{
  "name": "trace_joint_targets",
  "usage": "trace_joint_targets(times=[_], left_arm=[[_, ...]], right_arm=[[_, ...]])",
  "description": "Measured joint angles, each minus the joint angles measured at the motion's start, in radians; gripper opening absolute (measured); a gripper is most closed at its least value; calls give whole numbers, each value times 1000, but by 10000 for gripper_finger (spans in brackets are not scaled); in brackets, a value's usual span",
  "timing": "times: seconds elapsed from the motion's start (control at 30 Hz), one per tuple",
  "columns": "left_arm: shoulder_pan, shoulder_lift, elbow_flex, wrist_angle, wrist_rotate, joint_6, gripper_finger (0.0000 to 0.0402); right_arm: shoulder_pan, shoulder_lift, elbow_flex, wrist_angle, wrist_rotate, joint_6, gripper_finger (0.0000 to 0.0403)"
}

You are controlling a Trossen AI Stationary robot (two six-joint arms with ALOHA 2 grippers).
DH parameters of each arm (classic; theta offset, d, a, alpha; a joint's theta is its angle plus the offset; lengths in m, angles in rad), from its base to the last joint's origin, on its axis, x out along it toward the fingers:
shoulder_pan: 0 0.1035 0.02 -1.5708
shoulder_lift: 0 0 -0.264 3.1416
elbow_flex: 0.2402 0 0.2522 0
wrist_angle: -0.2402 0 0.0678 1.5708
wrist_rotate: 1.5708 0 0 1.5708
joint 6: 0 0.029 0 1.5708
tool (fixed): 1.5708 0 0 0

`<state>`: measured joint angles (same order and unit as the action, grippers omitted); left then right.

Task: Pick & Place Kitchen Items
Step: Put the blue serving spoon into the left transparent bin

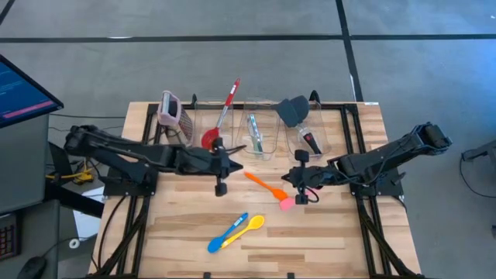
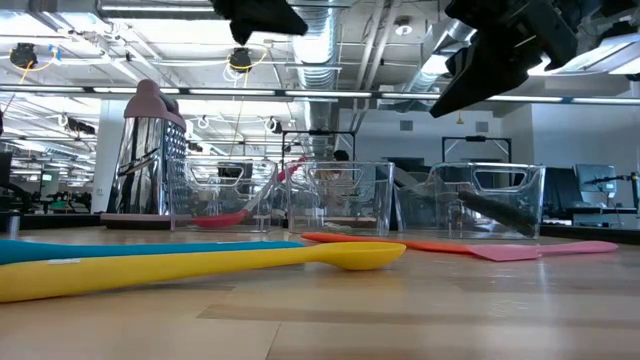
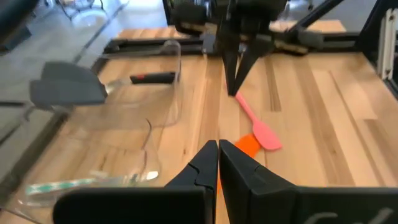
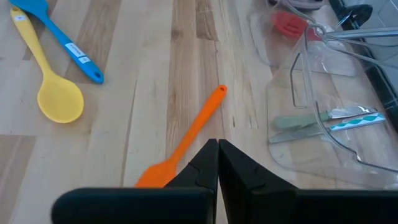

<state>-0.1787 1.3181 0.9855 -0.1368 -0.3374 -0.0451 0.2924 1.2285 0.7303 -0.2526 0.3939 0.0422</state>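
left gripper (image 1: pixel 221 188) pressed together, empty, above table (image 1: pixel 325 240) centre | right gripper (image 1: pixel 300 198) pressed together, empty, over pink spatula (image 1: pixel 288 203), likely about to pick | orange spatula (image 1: pixel 263 184) between grippers | yellow spoon (image 1: pixel 246 226), blue spoon (image 1: pixel 226 232) near front edge

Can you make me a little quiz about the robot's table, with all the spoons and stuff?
1. True or false: the yellow spoon is inside a clear bin.
2. Which two utensils lie crossed on the bare wood between the two arms? A) orange spatula and pink spatula B) two forks C) two knives
3. Fill in: the blue spoon lies right beside the ______ spoon.

Key
1. False. It lies on the wooden table, out in the open.
2. A. The right gripper is over them, fingers shut, holding nothing; the left gripper is also shut and empty.
3. Yellow.
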Motion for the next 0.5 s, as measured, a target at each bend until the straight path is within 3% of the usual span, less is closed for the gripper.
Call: trace_joint_targets(times=[0.5], left_arm=[[-93,67,0,14,-1,-20,2]], right_arm=[[0,0,0,-1,0,0,4]])
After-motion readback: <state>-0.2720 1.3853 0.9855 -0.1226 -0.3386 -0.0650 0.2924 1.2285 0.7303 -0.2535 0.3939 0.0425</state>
